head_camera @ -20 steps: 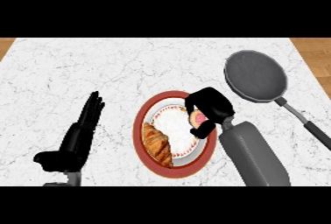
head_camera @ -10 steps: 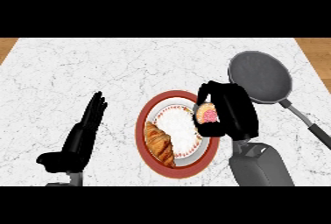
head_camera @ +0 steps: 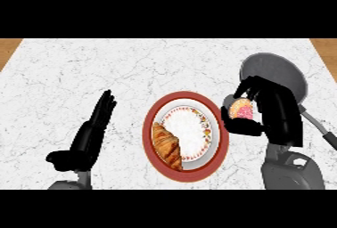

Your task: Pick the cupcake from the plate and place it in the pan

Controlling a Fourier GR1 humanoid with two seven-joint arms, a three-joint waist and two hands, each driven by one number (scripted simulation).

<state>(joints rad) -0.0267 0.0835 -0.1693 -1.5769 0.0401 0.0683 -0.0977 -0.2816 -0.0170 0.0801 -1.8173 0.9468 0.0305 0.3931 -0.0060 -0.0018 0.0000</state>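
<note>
The cupcake (head_camera: 241, 111), pink-topped with a tan wrapper, sits in my right hand (head_camera: 273, 113), whose fingers and thumb curl round it. The hand holds it between the plate's right rim and the pan's near-left edge, above the counter. The red-rimmed plate (head_camera: 187, 172) lies at the centre and still carries a croissant (head_camera: 166, 144) on its left side. The dark grey pan (head_camera: 276, 73) lies at the upper right, its handle (head_camera: 320, 128) running down to the right; my hand hides its lower left part. My left hand (head_camera: 92, 129) rests open at the left, fingers up.
The white marble counter (head_camera: 99, 67) spans the view, with wooden strips at the top corners. My right forearm (head_camera: 289, 171) rises from the lower right beside the plate.
My right hand has lifted the cupcake off the plate and carried it to the right, toward the pan. The left hand has stayed still.
</note>
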